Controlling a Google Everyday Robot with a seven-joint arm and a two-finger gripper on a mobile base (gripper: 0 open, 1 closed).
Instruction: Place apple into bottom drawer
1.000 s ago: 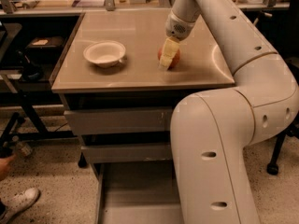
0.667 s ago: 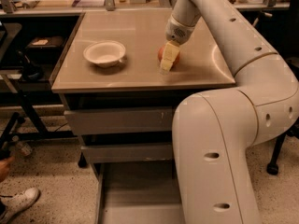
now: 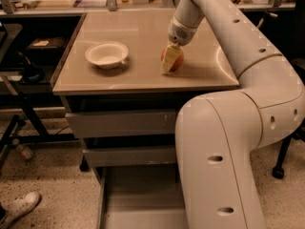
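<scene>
— Item one, apple (image 3: pixel 178 61): location?
— On the counter (image 3: pixel 143 78), right of centre, well apart from the white bowl (image 3: pixel 106 55).
— Item two, pincer (image 3: pixel 171 61): condition?
— Lowered over the apple and closing on it, one pale finger (image 3: pixel 167 63) laid across its front.
— Item three, bottom drawer (image 3: pixel 138 194)?
— Pulled out below the counter, grey floor showing; no apple in it.

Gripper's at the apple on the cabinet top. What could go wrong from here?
1. The gripper sits at the small round red-orange apple on the smooth tan cabinet top; a poor hold may send it rolling.
2. The robot's bulky white arm covers part of the open grey bottom drawer, so the drop could miss.
</scene>
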